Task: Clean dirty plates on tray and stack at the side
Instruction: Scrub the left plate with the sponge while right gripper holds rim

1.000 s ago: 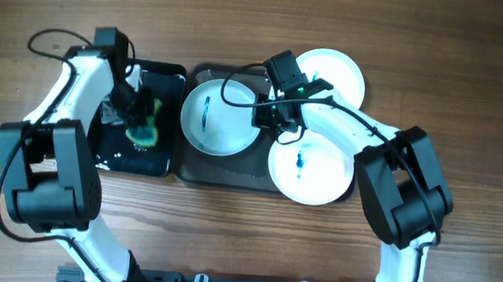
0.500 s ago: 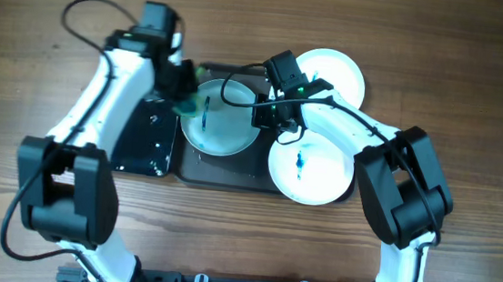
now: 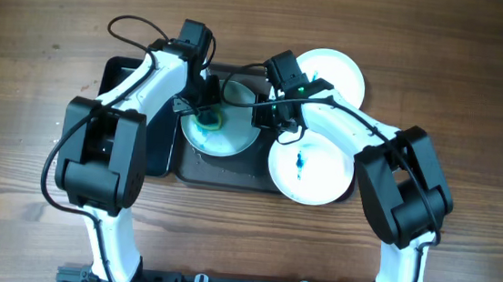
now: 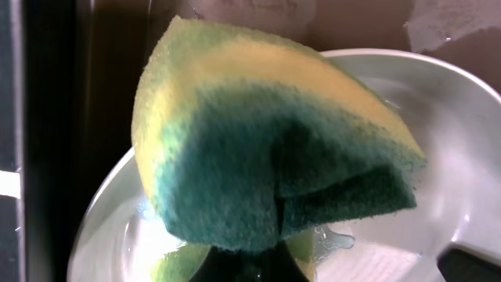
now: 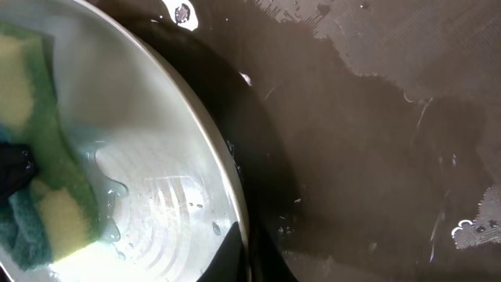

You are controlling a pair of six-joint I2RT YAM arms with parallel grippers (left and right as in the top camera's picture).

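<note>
A white plate (image 3: 234,132) lies in the dark grey tray (image 3: 230,172). My left gripper (image 3: 207,110) is shut on a yellow-green sponge (image 3: 210,119) and presses it on this plate's centre; the sponge (image 4: 266,149) fills the left wrist view above the wet plate (image 4: 462,149). My right gripper (image 3: 269,117) is shut on the plate's right rim, seen in the right wrist view (image 5: 227,172). A second plate (image 3: 313,169) with a blue streak lies at the tray's right end. A third plate (image 3: 338,74), also with a blue streak, lies behind it.
A smaller glossy black tray (image 3: 115,79) sits left of the grey tray, under my left arm. The grey tray's wet floor (image 5: 376,157) shows right of the held plate. Bare wooden table (image 3: 476,78) surrounds everything.
My left gripper has carried the sponge from the black tray rightward onto the plate in the grey tray, covering its blue streak. The right arm has not moved.
</note>
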